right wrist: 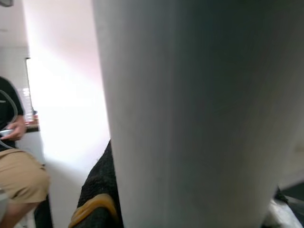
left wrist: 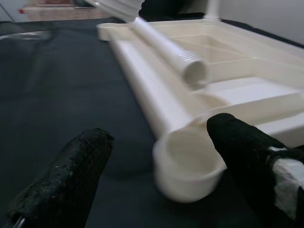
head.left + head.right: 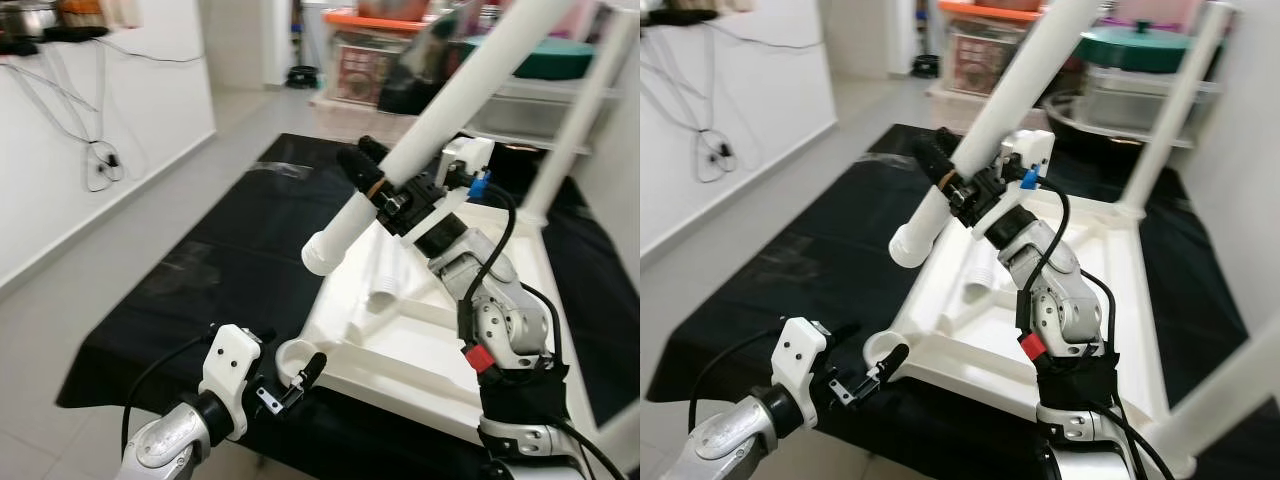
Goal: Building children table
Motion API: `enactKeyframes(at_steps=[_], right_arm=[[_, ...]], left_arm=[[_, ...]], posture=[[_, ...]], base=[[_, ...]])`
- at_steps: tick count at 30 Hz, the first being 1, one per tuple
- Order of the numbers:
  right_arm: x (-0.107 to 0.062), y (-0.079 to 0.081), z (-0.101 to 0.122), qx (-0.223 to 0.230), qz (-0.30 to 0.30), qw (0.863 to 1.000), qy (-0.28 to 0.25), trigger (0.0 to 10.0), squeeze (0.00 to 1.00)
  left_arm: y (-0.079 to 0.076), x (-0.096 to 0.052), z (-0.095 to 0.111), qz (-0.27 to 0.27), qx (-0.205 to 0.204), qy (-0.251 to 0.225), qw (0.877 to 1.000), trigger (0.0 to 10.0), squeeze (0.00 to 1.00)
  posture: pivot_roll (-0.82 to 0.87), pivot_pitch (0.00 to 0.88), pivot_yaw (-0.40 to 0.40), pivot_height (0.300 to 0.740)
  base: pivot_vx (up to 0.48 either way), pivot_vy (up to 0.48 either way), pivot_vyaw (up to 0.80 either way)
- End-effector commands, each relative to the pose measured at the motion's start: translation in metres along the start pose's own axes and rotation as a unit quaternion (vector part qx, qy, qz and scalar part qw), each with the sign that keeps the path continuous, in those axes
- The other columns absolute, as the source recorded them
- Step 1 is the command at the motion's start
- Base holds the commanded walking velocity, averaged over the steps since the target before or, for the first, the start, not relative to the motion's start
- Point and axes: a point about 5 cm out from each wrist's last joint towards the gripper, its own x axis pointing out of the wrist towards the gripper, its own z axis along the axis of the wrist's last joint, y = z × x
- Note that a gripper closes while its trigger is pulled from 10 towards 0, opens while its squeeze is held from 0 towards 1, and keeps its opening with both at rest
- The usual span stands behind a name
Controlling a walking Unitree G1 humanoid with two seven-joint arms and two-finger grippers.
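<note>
- A black cloth [image 3: 215,255] is spread over a work table through the centre of the frame, and the overturned white children's table top [image 3: 455,350] lies on it at centre right, underside up.
- Two white legs are already seen standing in the right-hand sockets, one at the upper right [image 3: 575,125] and one at the right edge of the right eye view [image 3: 1230,385].
- A loose white table leg [image 3: 455,115] is held slanting from the upper right down to mid-frame, its open lower end hanging above the underside, touching no socket.
- The right claw [image 3: 375,175] is pressed around that leg near its lower end; in the right wrist view the tube is seen hard against the camera.
- The left claw [image 3: 300,380] sits at the lower left with its fingers [image 2: 61,178] spread on either side of the near corner socket [image 2: 187,161].
- The step in hand is judged to be fitting a leg. Next, the leg's end would need to be lowered, stood upright over an empty socket and pushed or turned in, while the top is steadied.
</note>
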Motion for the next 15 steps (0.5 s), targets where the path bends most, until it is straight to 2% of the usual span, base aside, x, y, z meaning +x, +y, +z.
enactKeyframes(at_steps=[1, 6, 15], right_arm=[[0.0027, 0.0036, 0.0021, 0.006, 0.007, 1.000, -0.008, 0.0, 0.00], [0.0029, 0.0040, 0.0017, 0.006, 0.008, 1.000, -0.007, 0.0, 0.00], [0.0007, 0.0015, 0.0019, -0.008, 0.009, 1.000, -0.001, 0.0, 0.00]], left_arm=[[0.0007, -0.0008, 0.0015, 0.004, 0.000, -0.004, 1.000, 10.0, 0.00], [0.0008, -0.0008, 0.0020, 0.007, 0.001, -0.006, 1.000, 10.0, 0.00], [0.0005, -0.0004, 0.0012, 0.008, 0.001, -0.005, 1.000, 10.0, 0.00]], posture=[[0.08, 0.000, -0.102, 0.740], [0.08, 0.000, -0.103, 0.740], [0.08, 0.000, -0.103, 0.740]], base=[[0.000, 0.476, 0.00], [0.000, 0.433, 0.00], [0.000, 0.000, 0.00]])
